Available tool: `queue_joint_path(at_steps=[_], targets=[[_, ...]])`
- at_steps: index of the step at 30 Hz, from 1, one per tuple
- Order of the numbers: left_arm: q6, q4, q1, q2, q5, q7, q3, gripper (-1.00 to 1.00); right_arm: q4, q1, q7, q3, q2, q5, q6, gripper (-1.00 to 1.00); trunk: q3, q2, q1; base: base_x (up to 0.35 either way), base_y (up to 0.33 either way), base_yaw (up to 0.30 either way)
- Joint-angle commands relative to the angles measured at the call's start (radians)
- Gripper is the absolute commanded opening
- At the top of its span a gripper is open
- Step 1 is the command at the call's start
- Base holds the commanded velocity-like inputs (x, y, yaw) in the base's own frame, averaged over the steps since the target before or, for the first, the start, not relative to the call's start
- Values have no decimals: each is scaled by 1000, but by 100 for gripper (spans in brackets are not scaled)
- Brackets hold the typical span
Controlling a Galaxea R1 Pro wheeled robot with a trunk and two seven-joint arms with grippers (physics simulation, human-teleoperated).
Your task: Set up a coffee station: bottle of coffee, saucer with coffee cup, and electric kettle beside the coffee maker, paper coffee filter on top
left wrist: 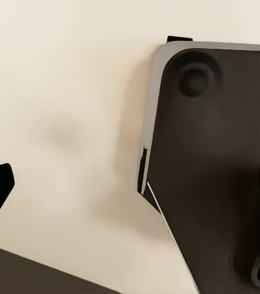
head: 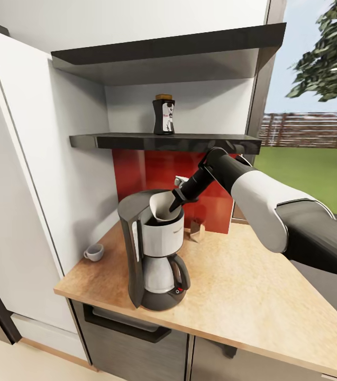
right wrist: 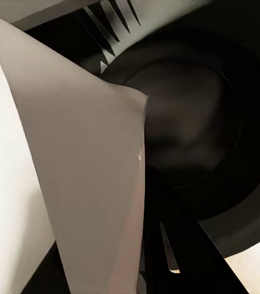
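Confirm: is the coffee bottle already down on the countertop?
No. In the head view the bottle of coffee stands on the kitchen shelf, above the coffee maker on the countertop.

The head camera is looking forward and down at the kitchen countertop (head: 253,286), with the coffee maker (head: 155,254) sitting near centre, toward seven o'clock. The right wrist camera is peering from very close into that machine's open top (right wrist: 197,141), sharing it with the head view. The left wrist camera is facing a pale floor (left wrist: 68,92).
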Motion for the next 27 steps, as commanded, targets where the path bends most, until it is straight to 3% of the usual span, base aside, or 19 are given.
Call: queue_joint_path(at_steps=[1,11,12,27], targets=[[0,-2,1,0,10,2,-2,100,-2,0,9,5,0,3,15,-100,0,0,0,0,0,0],[0,-2,2,0,10,2,-2,100,-2,0,9,5,0,3,15,-100,0,0,0,0,0,0],[0,-2,2,0,10,2,-2,100,-2,0,9,5,0,3,15,100,0,0,0,0,0,0],[0,-2,2,0,10,2,-2,100,-2,0,9,5,0,3,15,100,0,0,0,0,0,0]])
